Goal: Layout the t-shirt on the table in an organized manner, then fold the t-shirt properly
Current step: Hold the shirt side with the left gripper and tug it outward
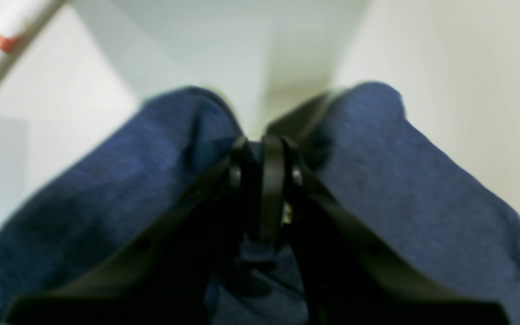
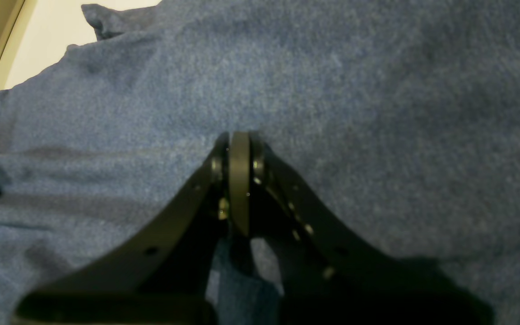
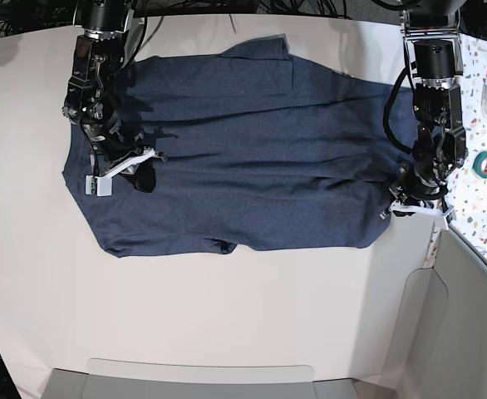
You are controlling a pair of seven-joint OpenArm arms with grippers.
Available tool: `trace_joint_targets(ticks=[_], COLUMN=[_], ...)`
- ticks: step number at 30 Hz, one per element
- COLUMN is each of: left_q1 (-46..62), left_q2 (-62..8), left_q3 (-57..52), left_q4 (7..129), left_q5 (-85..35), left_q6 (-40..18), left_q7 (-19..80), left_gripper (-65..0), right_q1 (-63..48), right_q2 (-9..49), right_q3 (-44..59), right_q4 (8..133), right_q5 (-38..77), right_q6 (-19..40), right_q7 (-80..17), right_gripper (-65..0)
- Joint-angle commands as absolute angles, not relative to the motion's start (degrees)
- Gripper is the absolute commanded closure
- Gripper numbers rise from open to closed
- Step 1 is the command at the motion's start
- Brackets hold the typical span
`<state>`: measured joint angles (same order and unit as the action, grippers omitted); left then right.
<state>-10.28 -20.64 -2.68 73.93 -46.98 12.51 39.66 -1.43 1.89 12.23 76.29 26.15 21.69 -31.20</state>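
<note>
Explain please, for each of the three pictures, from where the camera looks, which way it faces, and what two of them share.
Left wrist: sits on the left arm, looks along the left gripper, shut on a bunched fold of the dark heathered navy-blue cloth t-shirt over the smooth matte white table.
Right wrist: sits on the right arm, looks along the right gripper, pinching shirt cloth that nearly fills the frame.
Base: overhead, looks down on the spread shirt and both arms.
Shared: all views show the shirt; base shows both grippers.
</note>
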Motion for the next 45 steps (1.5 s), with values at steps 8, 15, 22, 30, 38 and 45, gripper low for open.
trace_joint_targets(ticks=[8,15,22,30,38,45], left_q1=[-10.95,-14.2,-15.87,-16.04,-17.1,-19.12], left_q2=[-21.58,-21.67,-21.67,-21.67,-21.67,-21.67], left_q3=[-2.42,-2.33,-2.33,-2.86,-2.86,-8.48], left_q4=[74.95,64.31,60.35,60.35,57.27,57.19], left_q5=[-47.16,-45.23,-32.22,-24.13,-24.04,-24.04], left_q6=[11.38,8.04,8.22,8.22,13.32,14.11], left_q7=[42.77,44.53,39.6,37.85,32.04,30.64], left_gripper=[-4.4,-4.4,-4.4,-4.4,-4.4,-4.2], right_q1=[-3.12,-3.12,-3.21,-3.56,-3.74,-4.44], right_q2=[1.89,1.89,2.07,2.33,2.33,2.33], right_q3=[11.91,11.91,11.82,11.82,11.82,11.91], right_q4=[74.33,74.33,74.33,74.33,74.42,74.77], right_q5=[19.65,19.65,19.65,19.65,19.65,19.65], right_q6=[17.8,17.8,17.8,17.8,17.8,17.8], right_q7=[-41.71,-41.71,-41.71,-41.71,-41.71,-41.71], right_gripper=[0.0,0.0,0.0,0.0,0.0,0.0])
